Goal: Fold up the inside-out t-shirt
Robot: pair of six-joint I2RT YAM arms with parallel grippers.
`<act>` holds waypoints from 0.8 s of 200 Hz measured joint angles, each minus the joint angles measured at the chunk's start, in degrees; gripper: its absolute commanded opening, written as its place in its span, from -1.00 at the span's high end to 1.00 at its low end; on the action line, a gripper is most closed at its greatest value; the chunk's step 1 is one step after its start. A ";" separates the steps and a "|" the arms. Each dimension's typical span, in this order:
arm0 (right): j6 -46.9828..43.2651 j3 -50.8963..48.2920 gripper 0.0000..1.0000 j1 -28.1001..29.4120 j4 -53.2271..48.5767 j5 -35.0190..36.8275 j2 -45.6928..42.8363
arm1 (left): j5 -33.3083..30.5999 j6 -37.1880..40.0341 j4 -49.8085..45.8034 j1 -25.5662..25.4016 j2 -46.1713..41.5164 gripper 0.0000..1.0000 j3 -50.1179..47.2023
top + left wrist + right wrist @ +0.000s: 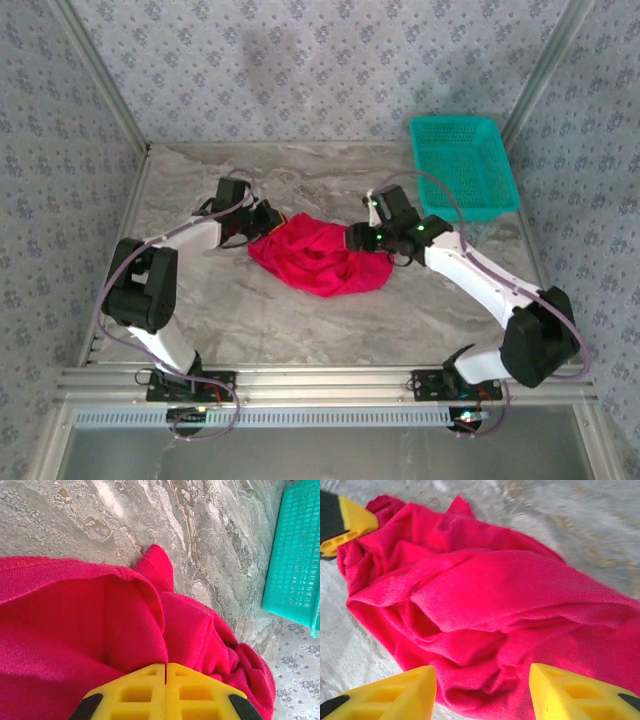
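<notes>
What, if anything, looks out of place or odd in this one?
The red t-shirt lies bunched in a wrinkled heap in the middle of the table rather than spread flat. The teal basket at the far right looks intact; nothing spilled or damaged.

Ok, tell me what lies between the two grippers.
The crumpled red t-shirt, lying from the left gripper to the right gripper in the top view.

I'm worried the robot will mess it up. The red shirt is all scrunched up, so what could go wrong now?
1. The t-shirt lies in a bunched heap, so folding now might trap wrinkles.
2. The left gripper looks shut on one edge while the right gripper is open over the cloth; a pull from the left alone could drag the whole heap.
3. The open gripper might also grab several layers at once.
</notes>
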 measured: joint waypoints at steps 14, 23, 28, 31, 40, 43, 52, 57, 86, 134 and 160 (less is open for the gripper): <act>0.44 2.12 -0.16 1.90 0.90 0.02 5.01 | -0.28 -0.20 0.00 0.00 0.00 1.00 0.00; 0.74 3.45 -0.16 2.93 1.64 -0.07 9.01 | -0.39 -0.33 0.00 0.00 0.00 1.00 0.00; 0.94 4.26 -0.14 3.21 1.77 -0.31 10.75 | -0.46 -0.33 -0.02 0.00 -0.09 1.00 0.00; 1.11 4.76 -0.12 3.41 1.92 -0.28 12.07 | -0.48 -0.35 -0.02 0.00 -0.09 1.00 0.00; 1.66 6.32 0.03 3.58 2.21 -0.50 15.26 | -0.48 -0.35 -0.02 0.00 -0.24 1.00 0.00; 2.08 7.06 0.13 3.61 2.25 -0.50 16.33 | -0.50 -0.35 -0.02 0.00 -0.33 1.00 0.00; 2.84 9.07 0.49 3.61 2.47 -0.46 19.15 | -0.57 -0.35 -0.04 0.00 -0.55 1.00 0.00; 3.41 10.43 0.72 3.52 2.45 -0.44 20.57 | -0.68 -0.33 -0.04 0.00 -0.66 1.00 0.00; 4.83 18.60 1.00 3.37 0.11 -0.37 24.11 | -0.70 -0.28 -0.98 0.39 -1.11 1.00 0.52; 4.92 27.71 1.00 3.41 -8.07 -1.09 12.55 | -1.09 1.75 -6.69 6.47 -0.44 1.00 8.85; 5.03 28.41 1.00 0.20 -9.14 -4.31 0.92 | -0.92 3.37 -8.33 9.99 3.41 1.00 17.03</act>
